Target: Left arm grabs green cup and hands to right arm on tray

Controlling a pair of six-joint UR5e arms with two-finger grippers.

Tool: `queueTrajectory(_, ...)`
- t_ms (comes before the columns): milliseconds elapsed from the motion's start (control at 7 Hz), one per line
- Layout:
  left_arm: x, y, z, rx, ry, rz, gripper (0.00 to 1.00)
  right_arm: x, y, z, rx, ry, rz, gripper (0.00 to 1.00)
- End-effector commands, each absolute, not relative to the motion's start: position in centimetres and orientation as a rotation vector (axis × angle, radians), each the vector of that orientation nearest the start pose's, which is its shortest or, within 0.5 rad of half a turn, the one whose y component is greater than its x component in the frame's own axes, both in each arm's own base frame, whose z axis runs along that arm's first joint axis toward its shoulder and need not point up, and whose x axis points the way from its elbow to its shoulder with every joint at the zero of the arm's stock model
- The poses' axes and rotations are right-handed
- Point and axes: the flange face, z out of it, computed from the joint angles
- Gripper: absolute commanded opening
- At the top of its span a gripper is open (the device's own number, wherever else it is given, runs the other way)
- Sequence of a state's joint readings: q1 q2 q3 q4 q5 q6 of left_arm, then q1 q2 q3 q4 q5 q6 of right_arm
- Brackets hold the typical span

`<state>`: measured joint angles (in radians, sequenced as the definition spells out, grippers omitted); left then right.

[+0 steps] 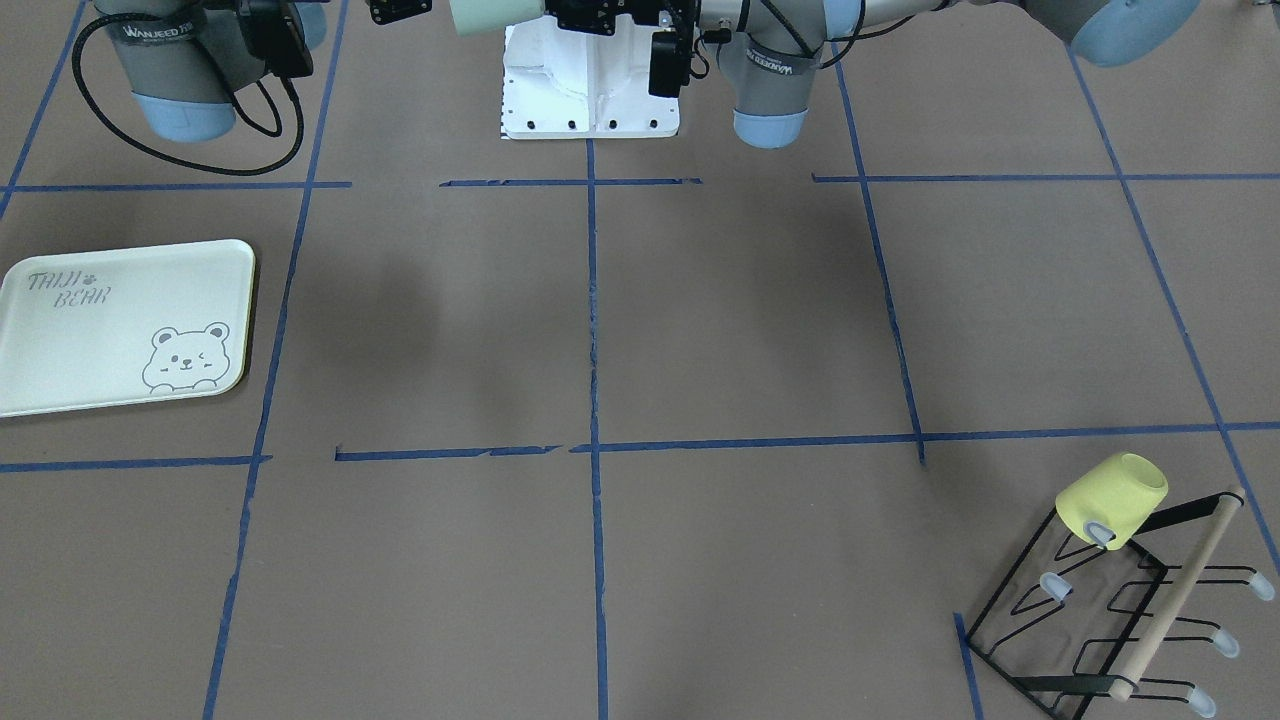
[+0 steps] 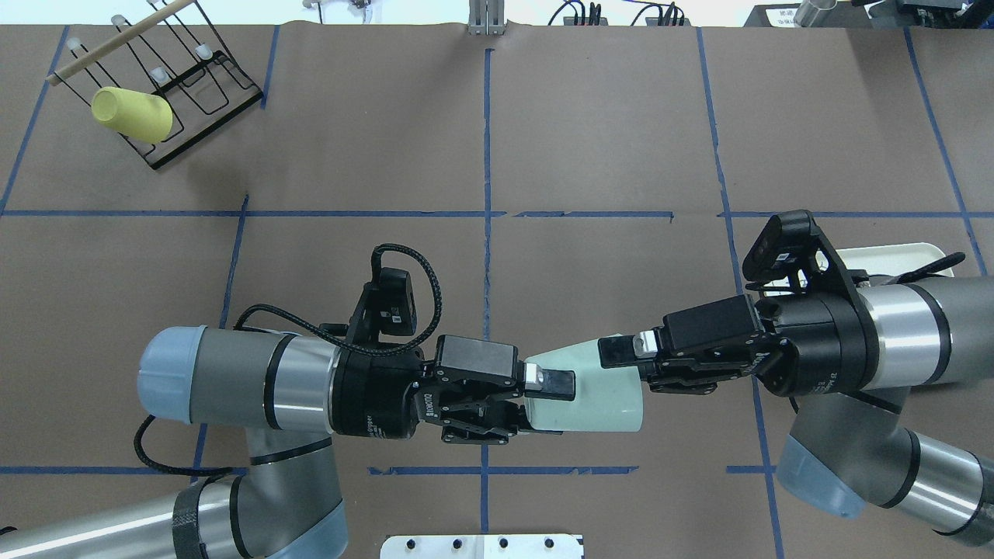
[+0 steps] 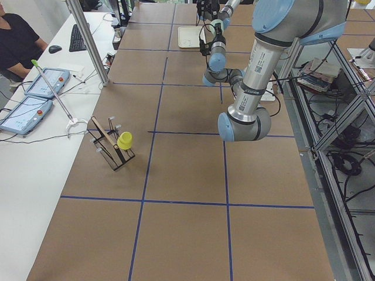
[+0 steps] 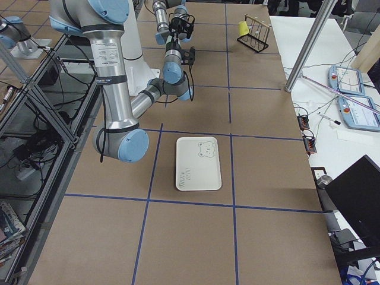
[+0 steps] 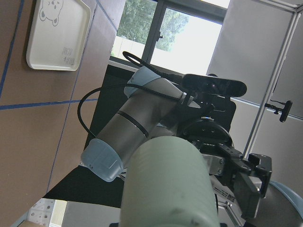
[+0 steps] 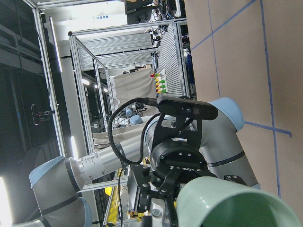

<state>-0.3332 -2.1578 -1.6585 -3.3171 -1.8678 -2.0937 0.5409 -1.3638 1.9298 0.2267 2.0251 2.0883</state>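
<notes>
Brown table (image 1: 700, 330), front-facing view, marked into big rectangles w/ blue tape (image 1: 593, 330); some tape lines broken or torn. Tray (image 1: 120, 300) lies flat at left edge, mid-height, bear print up, nothing on it. Black wire rack (image 1: 1120, 610) w/ wooden bar stands lower right, well apart from tray; yellow cup (image 1: 1112, 500) hangs mouth-down on one peg, off the table. White base plate (image 1: 590, 90) sits top centre.

Smooth matt plastic on green cup (image 2: 598, 397) and tray (image 1: 100, 345); dull brown paper over table (image 1: 750, 320); bare wood on rack dowel (image 1: 1178, 592).
</notes>
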Motion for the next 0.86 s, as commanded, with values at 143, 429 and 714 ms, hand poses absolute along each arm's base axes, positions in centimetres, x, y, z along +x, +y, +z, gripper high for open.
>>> queueTrajectory(143,46.23,-27.28,13.27,-0.353,2.351,-0.051,0.68,-30.65,-28.67,23.50,-0.203,-2.255,0.021,0.00)
queueTrajectory(429,46.15,-27.40,13.48,-0.348,2.347,-0.062,1.00,-30.56,-28.69,23.51,-0.202,-2.256,0.022,0.00)
queueTrajectory(714,46.09,-27.56,13.54,-0.340,2.350,-0.073,1.00,-30.51,-28.66,23.46,-0.201,-2.257,0.021,0.00)
